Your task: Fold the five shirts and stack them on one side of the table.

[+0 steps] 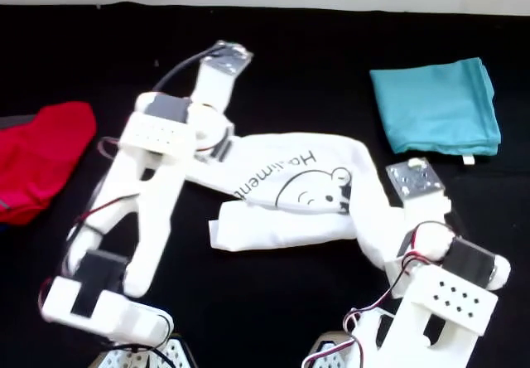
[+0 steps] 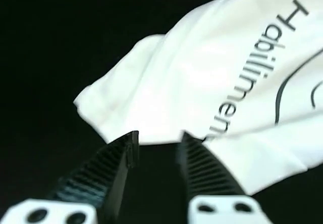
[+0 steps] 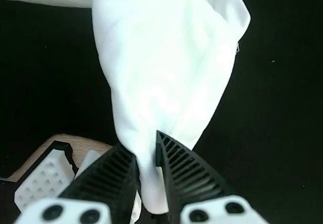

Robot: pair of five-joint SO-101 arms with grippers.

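The white shirt (image 1: 281, 219) is lying partly folded across the middle of the black-covered counter (image 1: 331, 45). It is carrying black print, a line of lettering beside a line-drawn cartoon animal face (image 1: 319, 190). In the high view the left arm (image 1: 153, 177) is covering the shirt's left end. In the left wrist view the letters are running large along the cloth and the drawing's curved outline is being cut off at the picture's edge. The left jaws are standing a little apart with only dark counter between them. Their tips are sitting right at the shirt's edge, and whether they are touching it is hard to make out. The right jaws are pinching a bunched fold of the white shirt, with the cloth spreading away from them in a long gathered drape. In the high view that end of the shirt is running toward the right arm (image 1: 447, 293) by the near right corner, and cloth and wrist are hiding the grip itself. A teal shirt (image 1: 435, 107) is lying folded near the far right corner, with a small pale tag (image 1: 468, 159) poking out, too small to read. A red shirt (image 1: 41, 157) is lying crumpled at the left edge, partly cut off.
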